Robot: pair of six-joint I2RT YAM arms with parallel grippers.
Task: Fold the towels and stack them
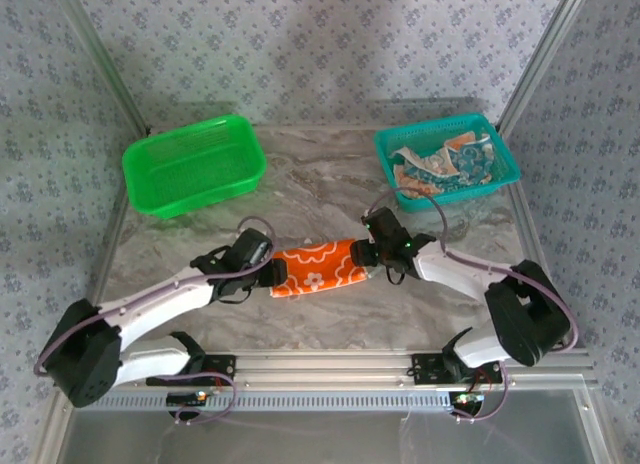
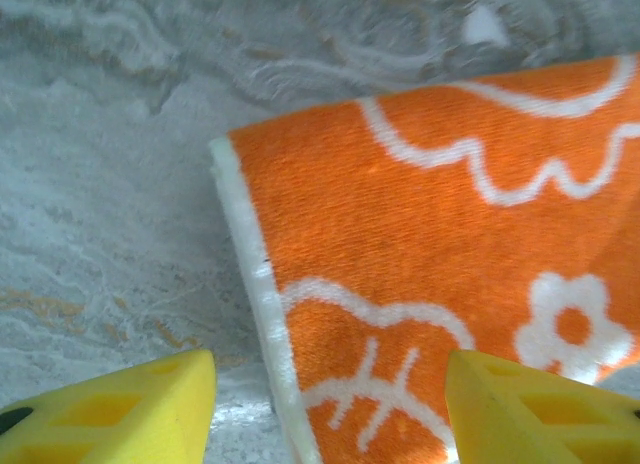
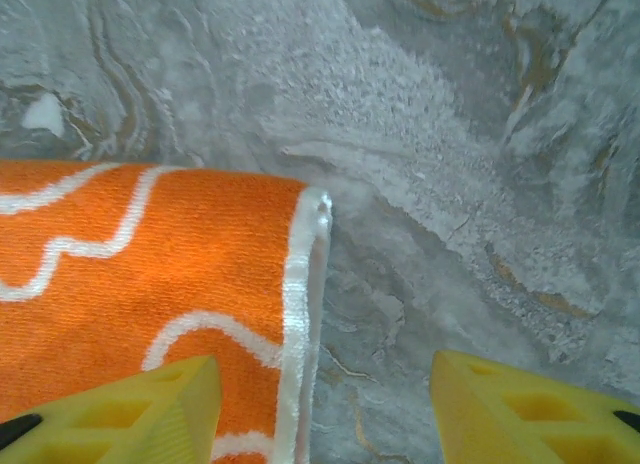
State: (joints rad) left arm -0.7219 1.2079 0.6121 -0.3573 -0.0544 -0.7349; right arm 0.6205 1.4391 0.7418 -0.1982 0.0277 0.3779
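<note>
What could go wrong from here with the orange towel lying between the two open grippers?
The left gripper straddles the edge of the orange towel, so a finger might snag and drag it when the arm moves. At the right gripper, the folded layers look loosely aligned and may spring apart. The towels heaped in the teal basket could come out tangled together.
</note>
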